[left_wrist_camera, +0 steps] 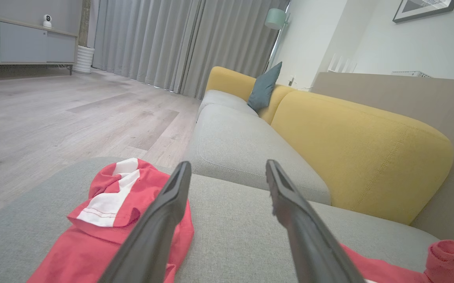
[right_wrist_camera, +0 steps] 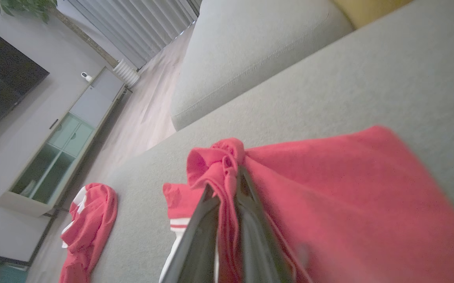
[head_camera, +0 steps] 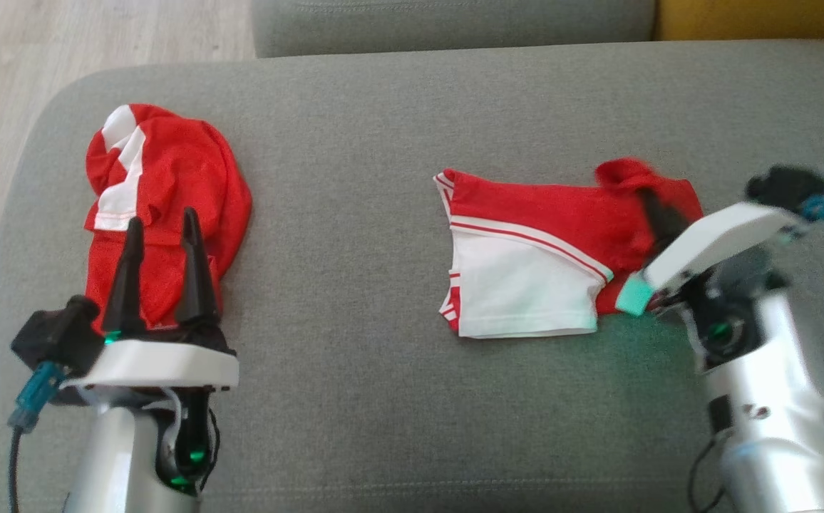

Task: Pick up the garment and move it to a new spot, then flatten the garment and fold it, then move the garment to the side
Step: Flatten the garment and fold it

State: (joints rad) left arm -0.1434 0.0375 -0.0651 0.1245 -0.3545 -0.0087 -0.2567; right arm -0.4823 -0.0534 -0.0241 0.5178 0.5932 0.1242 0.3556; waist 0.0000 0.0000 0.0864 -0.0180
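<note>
Task garment lay on the grey cushion, right of centre, mostly flat. It looked partly folded, with a white panel toward the robot and red toward the back. Its right end was bunched into a raised red lump.

Right gripper was clamped on that lump. In the right wrist view the two fingers sat almost together with a ridge of red cloth squeezed between them. The rest of the garment trailed on the cushion, not lifted.

Left gripper was released, jaws spread wide and holding nothing. It hovered over a second red-and-white garment crumpled at the cushion's left end, well apart from the task garment.

Handling, as judged: thin jersey, very light, limp, no stiffness of its own. It was not fragile or slippery, and the textured cushion would likely drag on it. Held at one point it would hang and bunch, and any fold could fall open.

Best hold, as judged: the striped hem or the corners, where the cloth is doubled. A deep pinch through all layers would suit, with the left gripper taking the opposite corner to spread it taut.
</note>
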